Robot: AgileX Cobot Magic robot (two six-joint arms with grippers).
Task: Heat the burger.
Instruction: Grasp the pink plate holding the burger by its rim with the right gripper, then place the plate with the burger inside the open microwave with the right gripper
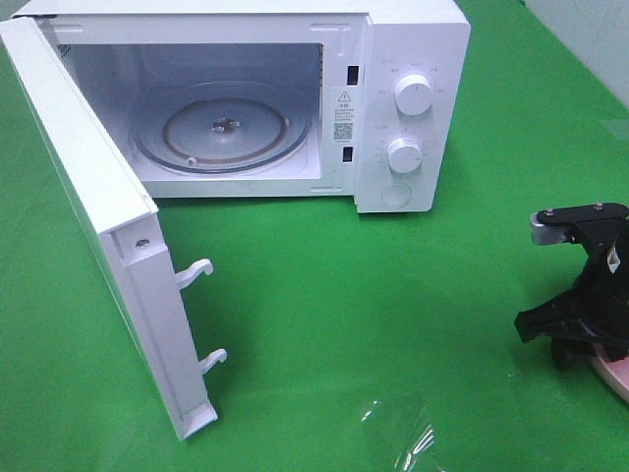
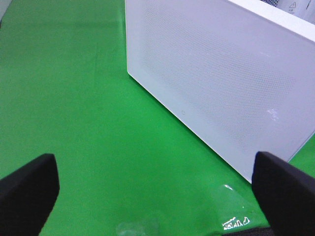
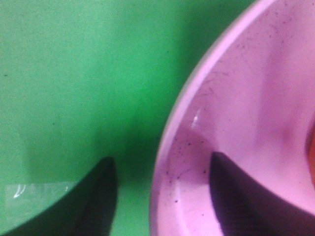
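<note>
Near the left edge of the counter (image 1: 324,295) your left gripper (image 2: 157,201) is hanging wide apart and empty, facing the open microwave door (image 1: 88,197). The microwave (image 1: 432,59) is sitting along the far edge, turntable (image 1: 226,128) bare. At the right edge your right gripper (image 3: 162,196) is straddling the rim of the pink plate (image 3: 170,147), fingers (image 3: 98,196) parted. The burger is not clearly showing; likely it is on that plate. You are starting the pick-up: next, pinch the rim and lift level.
</note>
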